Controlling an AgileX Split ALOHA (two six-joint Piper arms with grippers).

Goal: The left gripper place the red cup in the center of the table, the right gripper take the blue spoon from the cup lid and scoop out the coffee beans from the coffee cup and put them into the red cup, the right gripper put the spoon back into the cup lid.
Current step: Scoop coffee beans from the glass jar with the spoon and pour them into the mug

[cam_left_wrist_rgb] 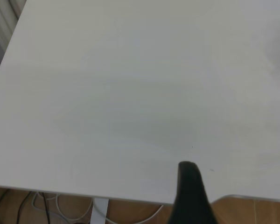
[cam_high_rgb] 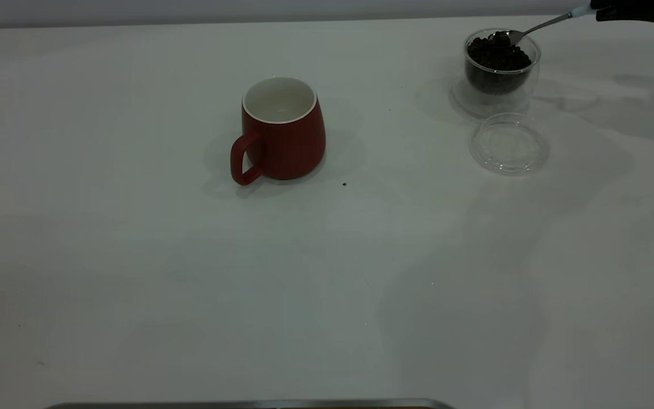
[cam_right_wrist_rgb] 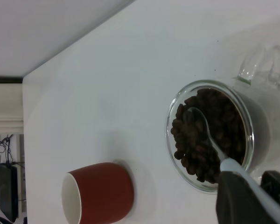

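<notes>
The red cup [cam_high_rgb: 283, 129] stands upright and empty near the middle of the white table, its handle toward the front left; the right wrist view also shows the red cup [cam_right_wrist_rgb: 99, 192]. At the far right, the glass coffee cup [cam_high_rgb: 501, 63] is full of coffee beans [cam_right_wrist_rgb: 207, 135]. My right gripper [cam_high_rgb: 633, 11] is shut on the handle of the blue spoon [cam_high_rgb: 531, 27], just beyond the cup. The spoon's metal bowl [cam_right_wrist_rgb: 199, 122] lies in the beans. The clear cup lid [cam_high_rgb: 508, 143] sits empty in front of the coffee cup. My left gripper [cam_left_wrist_rgb: 191, 189] hovers over a bare table edge, out of the exterior view.
A dark speck [cam_high_rgb: 344, 184], perhaps a stray bean, lies right of the red cup. A metal rim [cam_high_rgb: 247, 404] runs along the table's front edge. The glass cup's handle [cam_right_wrist_rgb: 263, 65] points away from the red cup.
</notes>
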